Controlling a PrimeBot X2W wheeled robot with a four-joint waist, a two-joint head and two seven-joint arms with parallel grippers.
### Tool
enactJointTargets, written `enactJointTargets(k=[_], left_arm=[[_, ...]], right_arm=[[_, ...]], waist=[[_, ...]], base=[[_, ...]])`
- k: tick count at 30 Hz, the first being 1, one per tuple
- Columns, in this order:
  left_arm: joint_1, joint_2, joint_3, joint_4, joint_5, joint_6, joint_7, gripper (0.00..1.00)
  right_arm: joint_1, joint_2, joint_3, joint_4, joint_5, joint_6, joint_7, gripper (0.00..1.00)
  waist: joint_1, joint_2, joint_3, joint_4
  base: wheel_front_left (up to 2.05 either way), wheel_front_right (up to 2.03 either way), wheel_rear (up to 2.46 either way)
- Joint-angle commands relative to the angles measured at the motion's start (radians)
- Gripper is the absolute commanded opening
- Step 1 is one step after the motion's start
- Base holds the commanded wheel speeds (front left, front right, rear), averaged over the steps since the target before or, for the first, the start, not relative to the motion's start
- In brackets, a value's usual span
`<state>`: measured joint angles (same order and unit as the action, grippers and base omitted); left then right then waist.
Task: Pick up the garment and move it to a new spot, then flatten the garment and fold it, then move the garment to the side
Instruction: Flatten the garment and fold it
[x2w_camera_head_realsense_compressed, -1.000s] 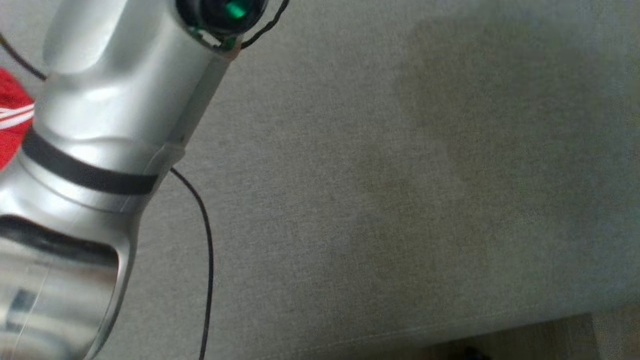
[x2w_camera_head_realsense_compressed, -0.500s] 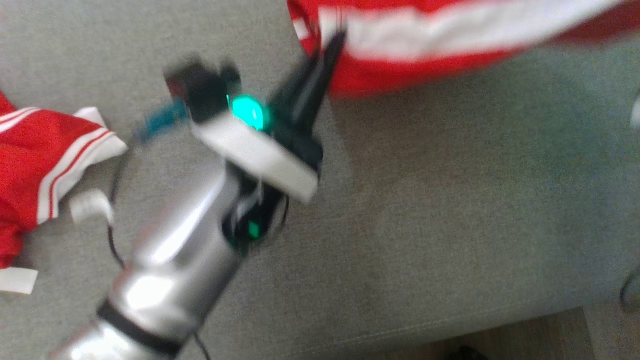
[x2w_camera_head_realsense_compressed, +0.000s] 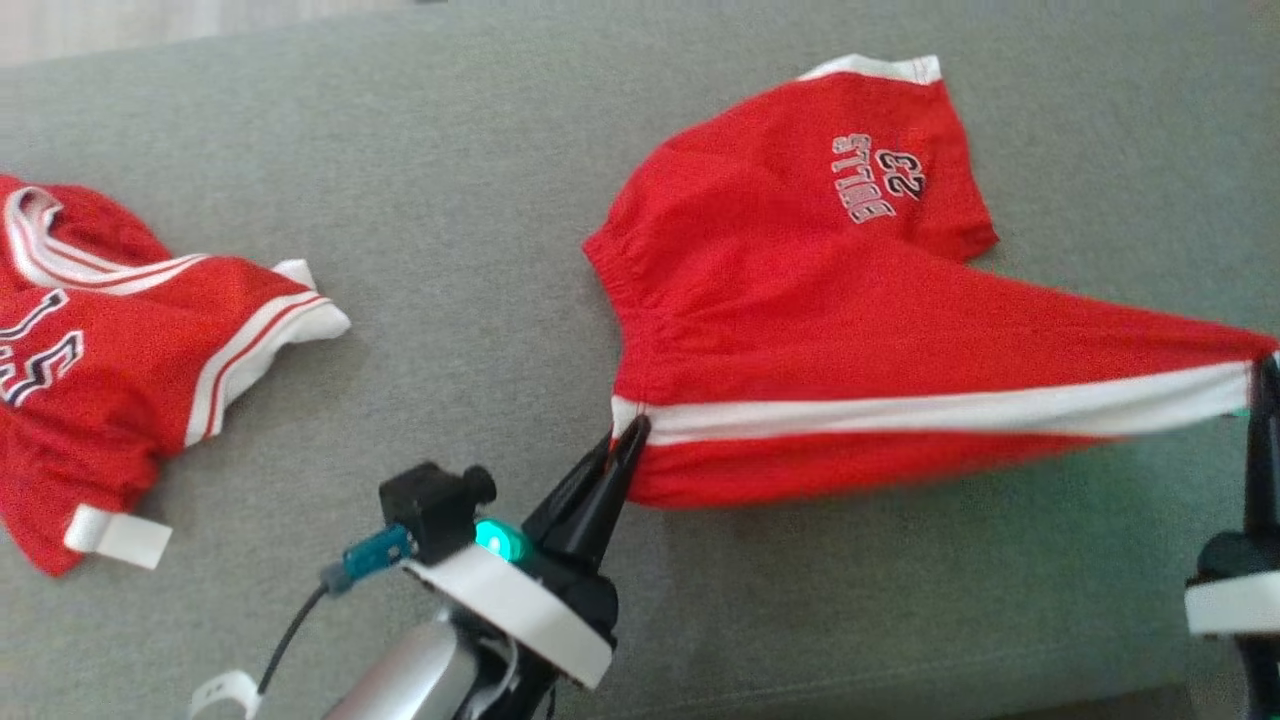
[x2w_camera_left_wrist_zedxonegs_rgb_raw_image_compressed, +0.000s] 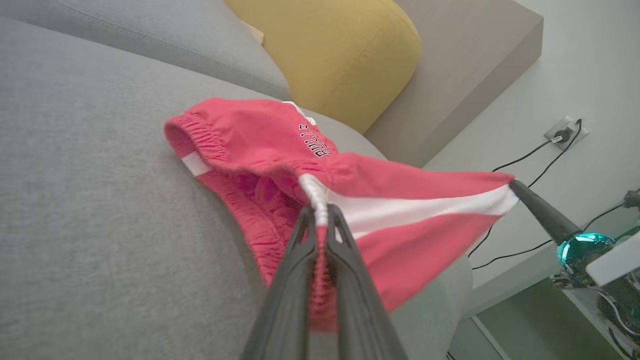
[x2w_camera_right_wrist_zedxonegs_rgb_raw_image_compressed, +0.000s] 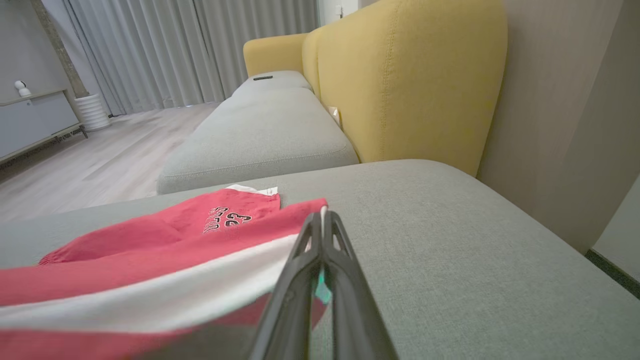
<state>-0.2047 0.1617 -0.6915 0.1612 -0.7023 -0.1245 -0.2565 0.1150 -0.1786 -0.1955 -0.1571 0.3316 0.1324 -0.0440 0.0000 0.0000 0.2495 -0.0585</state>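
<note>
The garment is a pair of red shorts (x2w_camera_head_realsense_compressed: 800, 300) with a white side stripe and "BULLS 23" print, on the grey sofa seat (x2w_camera_head_realsense_compressed: 480, 200). Its near edge is lifted and stretched taut between my two grippers, while the far part rests on the cushion. My left gripper (x2w_camera_head_realsense_compressed: 630, 435) is shut on the waistband end of the stripe, seen close up in the left wrist view (x2w_camera_left_wrist_zedxonegs_rgb_raw_image_compressed: 320, 212) with the shorts (x2w_camera_left_wrist_zedxonegs_rgb_raw_image_compressed: 260, 140) beyond. My right gripper (x2w_camera_head_realsense_compressed: 1265, 365) is shut on the stripe's other end; in the right wrist view (x2w_camera_right_wrist_zedxonegs_rgb_raw_image_compressed: 322, 217) the shorts (x2w_camera_right_wrist_zedxonegs_rgb_raw_image_compressed: 150, 250) stretch away to the left.
A second red garment, a jersey (x2w_camera_head_realsense_compressed: 120, 350) with white trim, lies at the seat's left. A yellow backrest cushion (x2w_camera_right_wrist_zedxonegs_rgb_raw_image_compressed: 410, 80) stands behind the seat. The sofa's front edge (x2w_camera_head_realsense_compressed: 900, 690) runs close below my grippers. Cables and a wall socket (x2w_camera_left_wrist_zedxonegs_rgb_raw_image_compressed: 562, 134) are beyond the sofa's end.
My arms have moved forward and down, bringing the whole shorts into the head camera's picture. My left gripper stays shut on the shorts' edge.
</note>
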Motion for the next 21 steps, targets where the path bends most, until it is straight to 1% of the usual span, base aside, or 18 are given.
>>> enactJointTargets(k=[1, 8, 11, 14, 21], left_arm=[[-0.004, 0.009, 0.039, -0.036, 0.011, -0.006, -0.005, 0.0], [0.097, 0.035, 0.052, -0.08, 0.032, -0.006, -0.005, 0.0], [0.124, 0.044, 0.068, -0.098, 0.036, -0.006, -0.005, 0.0], [0.132, 0.05, 0.071, -0.094, 0.038, -0.006, -0.005, 0.0], [0.1, 0.085, -0.026, -0.064, 0.002, -0.006, -0.005, 0.0]], right_arm=[[0.006, -0.02, 0.008, -0.052, 0.001, -0.002, 0.01, 0.0], [0.138, -0.025, -0.002, -0.168, 0.013, -0.002, 0.107, 0.0], [0.168, -0.023, -0.005, -0.189, 0.013, -0.002, 0.131, 0.0], [0.19, -0.026, 0.009, -0.184, 0.002, -0.002, 0.151, 0.0], [0.202, -0.02, 0.03, -0.177, -0.006, -0.002, 0.165, 0.0]], waist=[[0.0, 0.0, -0.013, 0.014], [0.0, 0.0, -0.051, 0.047], [0.0, 0.0, -0.068, 0.058], [0.0, 0.0, -0.072, 0.067], [0.0, 0.0, -0.063, 0.073]], base=[[0.0, 0.0, 0.0], [0.0, 0.0, 0.0], [0.0, 0.0, 0.0], [0.0, 0.0, 0.0], [0.0, 0.0, 0.0]])
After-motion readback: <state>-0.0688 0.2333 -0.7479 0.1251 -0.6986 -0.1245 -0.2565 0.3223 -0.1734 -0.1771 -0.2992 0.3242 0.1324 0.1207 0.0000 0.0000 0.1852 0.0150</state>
